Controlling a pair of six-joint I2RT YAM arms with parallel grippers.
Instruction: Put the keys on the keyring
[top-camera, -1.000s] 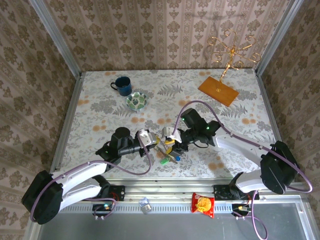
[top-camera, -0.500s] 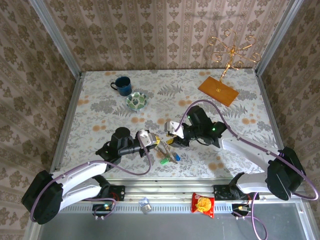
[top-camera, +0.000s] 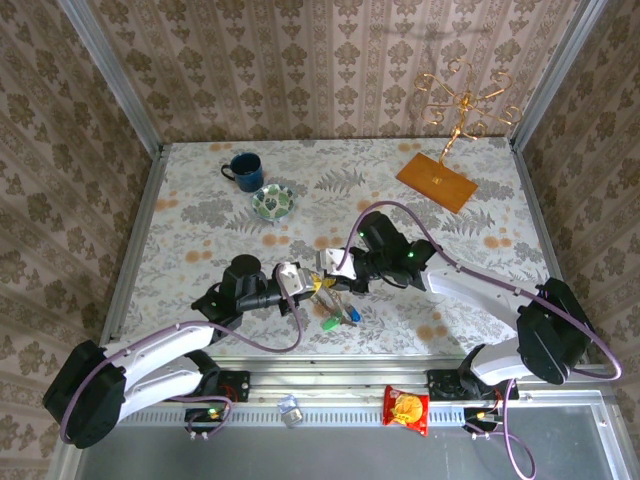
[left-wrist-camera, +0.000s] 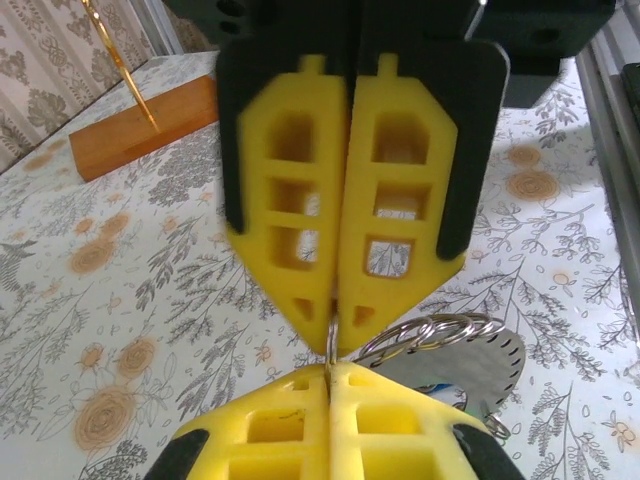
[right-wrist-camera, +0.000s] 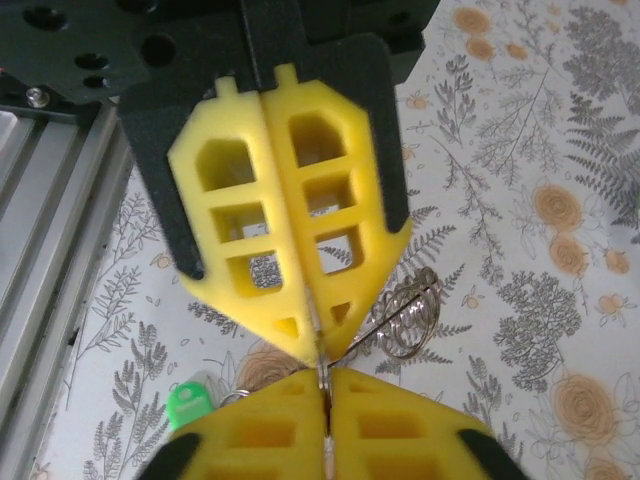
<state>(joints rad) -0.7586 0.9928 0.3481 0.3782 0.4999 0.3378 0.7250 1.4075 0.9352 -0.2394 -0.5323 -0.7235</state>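
Observation:
The keyring appears edge-on as a thin metal strip running between both grippers. My left gripper is shut on it from the left, and my right gripper is shut on it from the right, tip to tip. In the right wrist view, the right gripper pinches the same keyring. A bunch of small wire rings hangs beside it. The keys hang just below the left gripper and the right gripper, with a green tag and a blue tag.
A blue mug and a green-patterned bowl stand at the back left. A golden stand on a wooden base is at the back right. A snack packet lies on the front rail.
My right gripper drew back with its jaws open, then came left again and shut on the keyring opposite the left gripper. The left arm has stayed put.

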